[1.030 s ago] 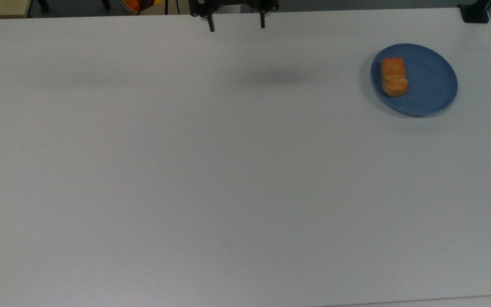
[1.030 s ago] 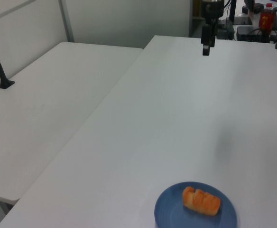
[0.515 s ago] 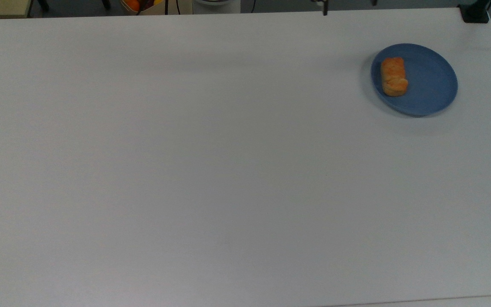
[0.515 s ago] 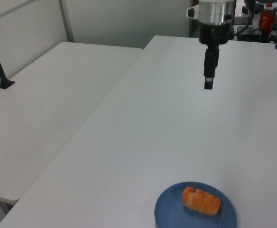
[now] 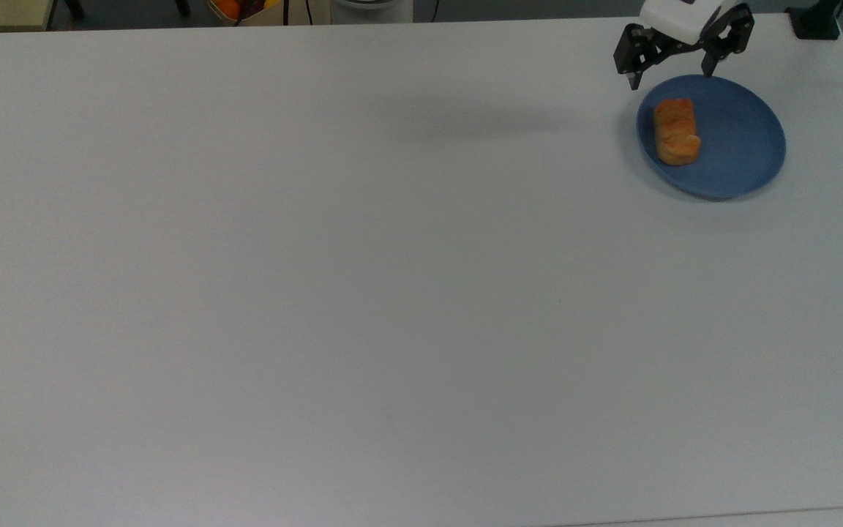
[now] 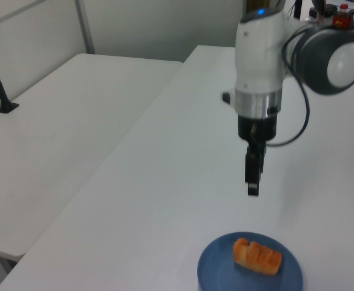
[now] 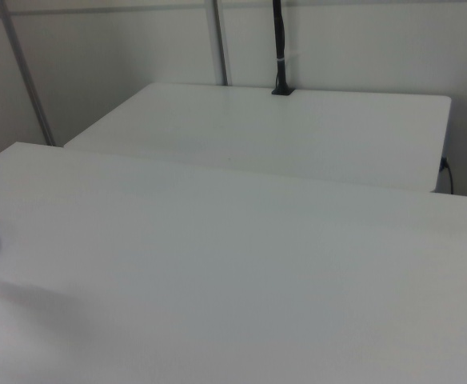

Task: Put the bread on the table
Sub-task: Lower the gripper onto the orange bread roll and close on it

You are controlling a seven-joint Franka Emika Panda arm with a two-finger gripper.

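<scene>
Small golden-orange ridged bread roll (image 5: 677, 132) lies on the round blue plate (image 5: 743, 146), toward the plate's edge at the top view's left. Black two-finger gripper (image 5: 672, 73) hangs above the plate's far rim, jaws spread wide, empty, probably lining up to straddle it. White matte table (image 5: 392, 293) around the plate lies bare for setting it down.

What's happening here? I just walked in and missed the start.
A robot arm holds its gripper open above the far edge of a blue plate near the top view's top right corner. The bread lies on that plate, not yet touched. The white table around it is where the bread should go.
</scene>
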